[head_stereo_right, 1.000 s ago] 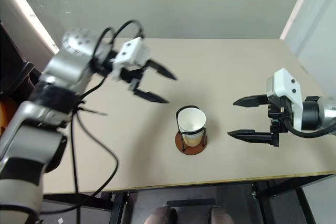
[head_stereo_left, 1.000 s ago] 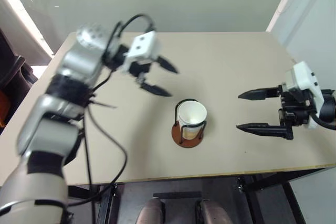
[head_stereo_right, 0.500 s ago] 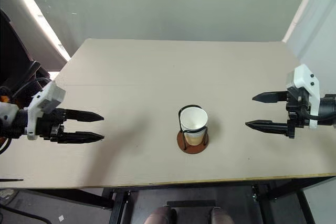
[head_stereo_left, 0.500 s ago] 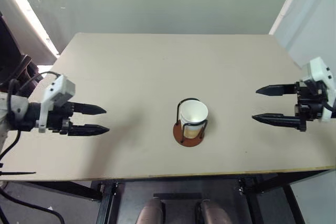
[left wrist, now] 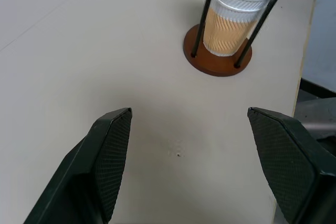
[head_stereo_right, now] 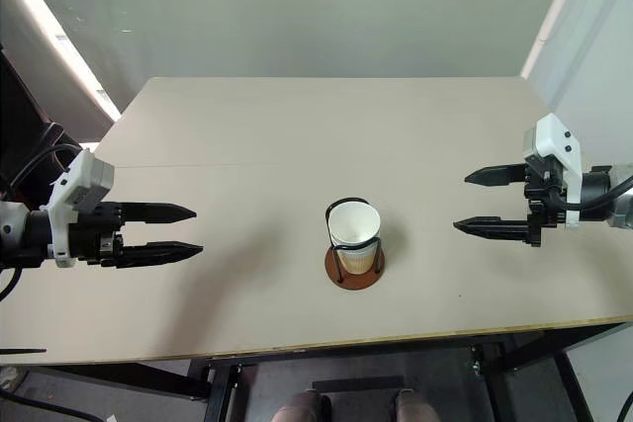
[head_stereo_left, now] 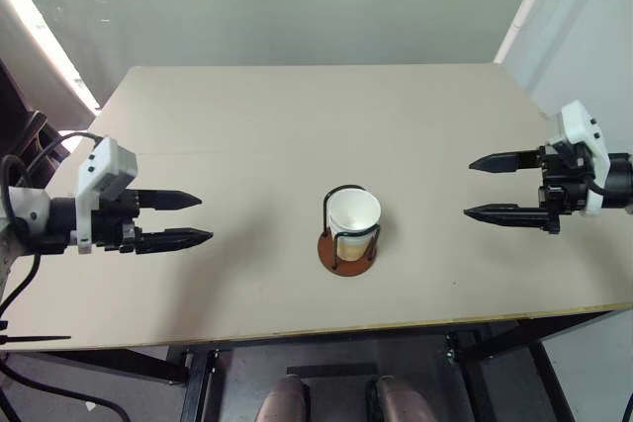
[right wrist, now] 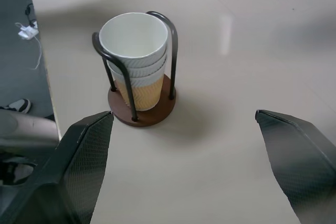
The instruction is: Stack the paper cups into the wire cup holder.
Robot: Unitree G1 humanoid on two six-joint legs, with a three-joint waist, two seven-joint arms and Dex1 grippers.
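The paper cups (head_stereo_left: 352, 223) sit nested one inside another in the wire cup holder (head_stereo_left: 347, 252), tan at the bottom with white rims stacked above; the right wrist view shows the paper cups (right wrist: 135, 59) between the black loops of the wire cup holder (right wrist: 140, 113). The holder stands near the table's front middle. My left gripper (head_stereo_left: 195, 219) hovers over the table's left side, open and empty, pointing toward the holder. My right gripper (head_stereo_left: 477, 187) hovers at the right side, open and empty, also facing the holder. In the left wrist view the paper cups (left wrist: 239, 11) lie ahead of the fingers (left wrist: 113, 145).
The beige table (head_stereo_left: 297, 135) has its front edge just below the holder. A grey wall stands behind it. Dark equipment and cables sit off the table's left edge.
My left arm swung from above the table's middle, out to the left side and lower, then held still. The right gripper drew slightly rightward, away from the holder. The view also shifted.
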